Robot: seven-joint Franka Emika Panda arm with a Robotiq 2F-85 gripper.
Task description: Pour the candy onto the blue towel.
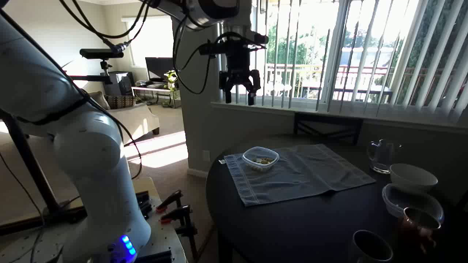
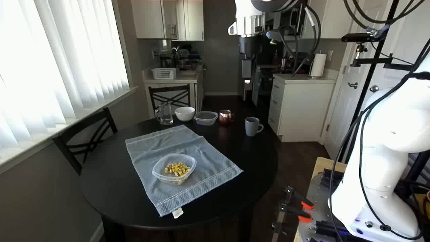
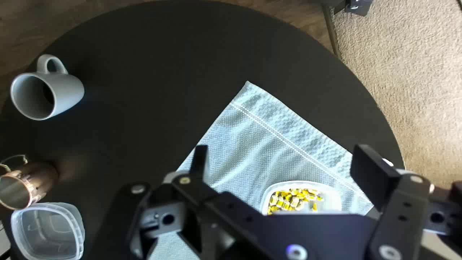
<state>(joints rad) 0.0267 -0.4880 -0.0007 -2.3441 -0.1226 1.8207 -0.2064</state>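
The candy is a heap of small yellow and white pieces [image 2: 177,169] inside a clear plastic container [image 2: 189,160]. It also shows in the wrist view [image 3: 287,199], partly hidden by the gripper body. The container stands upright on the blue towel [image 2: 208,154], near the towel's end with the white tag. The towel lies flat with slight wrinkles on the dark round table [image 2: 111,181]. My gripper [image 1: 240,98] is open and empty, high above the table and well clear of the container. In the wrist view its fingers [image 3: 281,162] are wide apart, with towel and container far below.
Beyond the towel stand a glass mug [image 2: 164,114], a white bowl [image 2: 184,114], a second clear container [image 2: 205,118], a copper mug [image 2: 225,117] and a grey mug [image 2: 252,127]. Dark chairs [image 2: 89,137] stand at the table. A window with blinds [image 1: 365,54] lies behind.
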